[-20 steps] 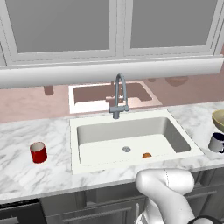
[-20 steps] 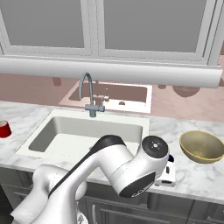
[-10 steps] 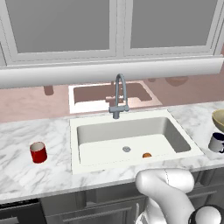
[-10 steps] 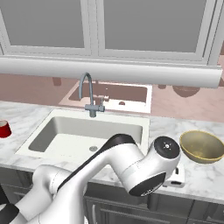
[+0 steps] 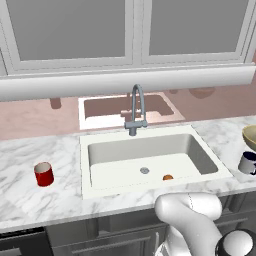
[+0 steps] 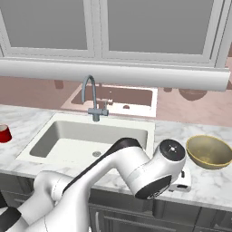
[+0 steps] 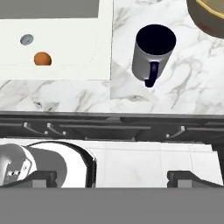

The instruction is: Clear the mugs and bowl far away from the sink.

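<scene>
Hand view: white-grey mug [image 7: 153, 54] stands upright on marble tabletop [image 7: 183, 94], just right of sink [image 7: 65, 48], beside bowl [image 7: 210, 17]. End effector [image 7: 111, 177] fully spread, empty. Mug judged rigid, glossy, slippery; rim-wall grasp advised.

Marble counter [image 5: 60, 200] w/ red mug [image 5: 44, 174], white-grey mug [image 7: 153, 53], bowl [image 6: 209, 151].

Counter [image 5: 30, 210] polished white-grey marble; sink [image 5: 150, 155] smooth matt white; red mug [image 5: 44, 174] glossy, perhaps ceramic.
</scene>
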Controlling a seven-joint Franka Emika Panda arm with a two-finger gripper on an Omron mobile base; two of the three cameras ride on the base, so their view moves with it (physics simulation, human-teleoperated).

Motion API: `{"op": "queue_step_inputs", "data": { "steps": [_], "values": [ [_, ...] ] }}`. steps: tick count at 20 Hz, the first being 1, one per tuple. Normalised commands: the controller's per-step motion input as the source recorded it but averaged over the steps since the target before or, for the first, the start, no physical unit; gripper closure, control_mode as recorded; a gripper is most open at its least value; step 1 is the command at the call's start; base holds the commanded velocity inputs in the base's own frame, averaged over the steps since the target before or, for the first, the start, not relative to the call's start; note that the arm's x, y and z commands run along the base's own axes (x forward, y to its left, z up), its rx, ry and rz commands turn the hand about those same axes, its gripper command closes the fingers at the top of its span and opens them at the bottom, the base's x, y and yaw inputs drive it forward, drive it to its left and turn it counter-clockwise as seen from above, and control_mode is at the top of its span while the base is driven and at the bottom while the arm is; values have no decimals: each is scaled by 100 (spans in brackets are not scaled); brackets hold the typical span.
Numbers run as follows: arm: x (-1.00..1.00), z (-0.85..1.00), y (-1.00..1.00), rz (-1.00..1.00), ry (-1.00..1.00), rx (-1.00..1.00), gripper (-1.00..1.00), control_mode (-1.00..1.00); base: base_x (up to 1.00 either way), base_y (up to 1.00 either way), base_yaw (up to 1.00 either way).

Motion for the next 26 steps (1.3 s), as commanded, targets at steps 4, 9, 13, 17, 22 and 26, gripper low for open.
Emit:
{"op": "queue_step_inputs", "data": {
  "steps": [4, 9, 13, 17, 22, 26],
  "values": [
    [7, -23, 0, 0, 0, -1, -100, -100, 0, 0, 0],
    [21, -17, 0, 0, 0, 0, -100, -100, 0, 0, 0],
    [30, -7, 0, 0, 1, 0, -100, -100, 0, 0, 0],
    [28, -1, 0, 0, 2, 0, -100, -100, 0, 0, 0],
    [24, 0, -7, 0, 2, 0, -100, -100, 0, 0, 0],
    [15, -1, -16, 0, 1, 0, -100, -100, 0, 0, 0]
  ]
}}
